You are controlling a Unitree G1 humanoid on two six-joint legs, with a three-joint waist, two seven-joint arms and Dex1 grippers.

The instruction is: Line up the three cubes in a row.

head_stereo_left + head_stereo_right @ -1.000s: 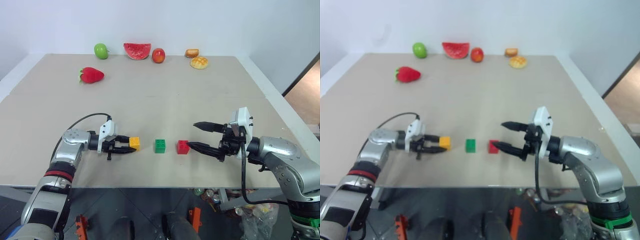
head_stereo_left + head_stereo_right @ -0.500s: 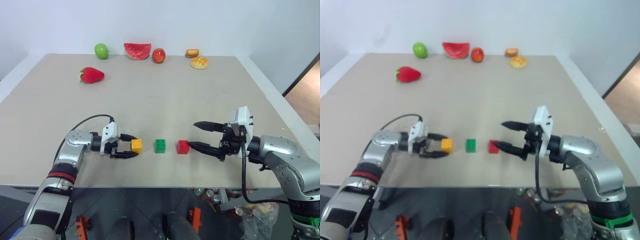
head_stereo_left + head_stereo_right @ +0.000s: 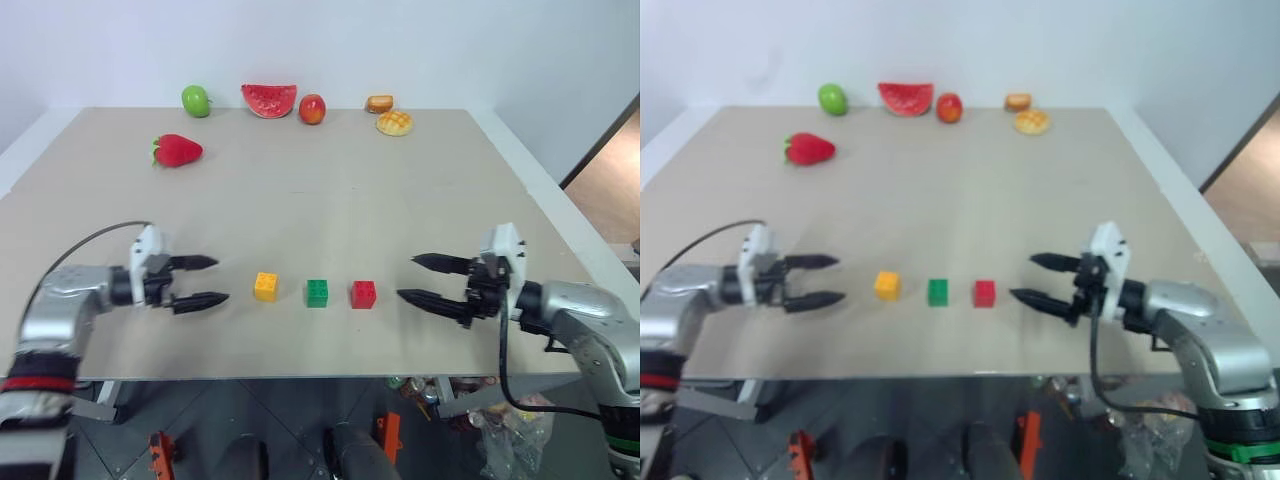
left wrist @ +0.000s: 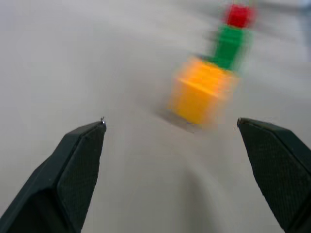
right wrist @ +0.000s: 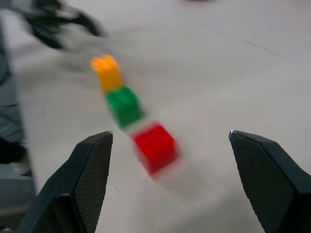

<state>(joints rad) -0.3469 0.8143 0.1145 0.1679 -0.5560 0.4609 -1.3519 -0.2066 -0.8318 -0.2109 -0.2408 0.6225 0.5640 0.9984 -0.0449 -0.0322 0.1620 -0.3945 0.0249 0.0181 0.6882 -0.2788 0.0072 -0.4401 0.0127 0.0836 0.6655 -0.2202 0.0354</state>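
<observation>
Since a second before, your left gripper point(image 3: 207, 281) let go of the yellow cube point(image 3: 266, 286) and drew back to the robot's left, and your right gripper point(image 3: 424, 279) pulled away from the red cube point(image 3: 364, 294) toward the right. You had the three cubes in a row near the desk's point(image 3: 330, 200) front edge: yellow on the left, the green cube point(image 3: 318, 293) in the middle, red on the right, with small gaps between them. Your left jaws stood wide open and empty, well apart from the yellow cube. Your right jaws were also spread and held nothing, near the red cube but clear of it. At the far edge sat a strawberry point(image 3: 177, 150), an apple point(image 3: 196, 100) and a watermelon slice point(image 3: 269, 99).
</observation>
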